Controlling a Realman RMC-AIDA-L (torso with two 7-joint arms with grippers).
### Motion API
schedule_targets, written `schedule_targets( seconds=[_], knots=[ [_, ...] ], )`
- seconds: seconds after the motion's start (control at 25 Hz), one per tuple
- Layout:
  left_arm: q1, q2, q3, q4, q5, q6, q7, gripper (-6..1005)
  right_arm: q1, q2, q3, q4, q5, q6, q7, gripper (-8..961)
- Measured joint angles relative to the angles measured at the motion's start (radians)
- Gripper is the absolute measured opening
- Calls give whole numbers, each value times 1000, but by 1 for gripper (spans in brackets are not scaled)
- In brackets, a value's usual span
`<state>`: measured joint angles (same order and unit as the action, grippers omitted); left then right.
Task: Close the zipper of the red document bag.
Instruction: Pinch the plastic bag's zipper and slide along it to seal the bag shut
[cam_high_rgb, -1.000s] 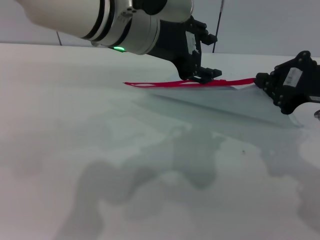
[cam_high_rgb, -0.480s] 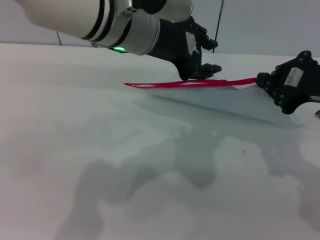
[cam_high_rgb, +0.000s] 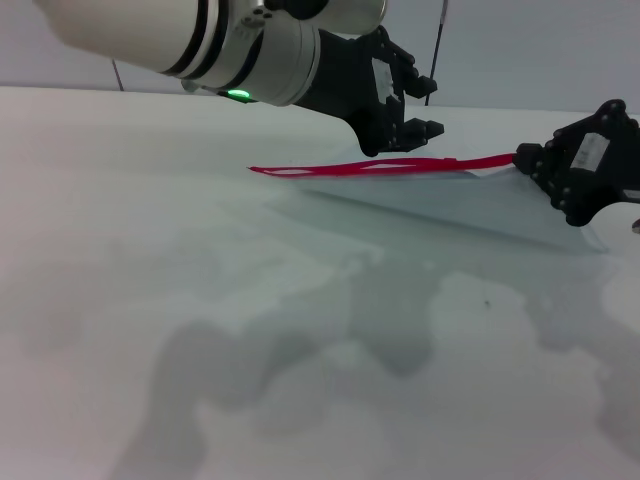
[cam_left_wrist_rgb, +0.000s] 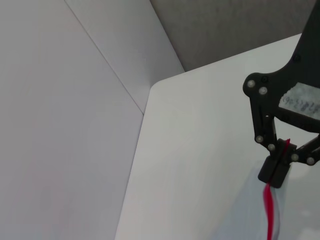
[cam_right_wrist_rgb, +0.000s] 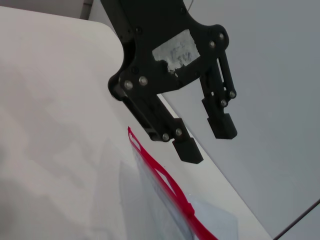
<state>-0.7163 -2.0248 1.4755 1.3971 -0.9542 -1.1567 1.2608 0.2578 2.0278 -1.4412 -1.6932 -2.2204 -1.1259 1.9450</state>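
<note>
The red document bag (cam_high_rgb: 480, 205) slopes down onto the white table, a translucent pale pouch with the zipper (cam_high_rgb: 380, 167) along its far edge. That red strip shows gaps between its two sides toward the left end. My left gripper (cam_high_rgb: 402, 140) hangs just above the middle of the zipper, open and holding nothing. In the right wrist view, this left gripper (cam_right_wrist_rgb: 206, 140) has its fingers spread above the zipper (cam_right_wrist_rgb: 160, 175). My right gripper (cam_high_rgb: 520, 160) is shut on the zipper's right end. The left wrist view shows the right gripper (cam_left_wrist_rgb: 274, 175) pinching the red strip (cam_left_wrist_rgb: 270, 210).
The white table (cam_high_rgb: 200, 300) stretches wide in front of and left of the bag. A thin dark rod (cam_high_rgb: 437, 50) stands behind the left gripper near the grey wall. The table's far corner (cam_left_wrist_rgb: 155, 85) meets the wall.
My left gripper has closed partway, staying just above the zipper. The right gripper and the bag have stayed in place.
</note>
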Motion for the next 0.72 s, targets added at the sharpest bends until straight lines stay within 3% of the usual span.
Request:
schedule_targets(
  seconds=[0.4,0.6,0.72],
  knots=[
    [3,0,1,2,1,1,14,419,8,0,1,-1,1,0,0,16],
    [9,-1,2,-3,-20,2,35,603,8,0,1,-9,2,-4,0,17],
    [10,0,1,-20,-71,2,67,626,8,0,1,-15,3,-10,0,17]
  ],
)
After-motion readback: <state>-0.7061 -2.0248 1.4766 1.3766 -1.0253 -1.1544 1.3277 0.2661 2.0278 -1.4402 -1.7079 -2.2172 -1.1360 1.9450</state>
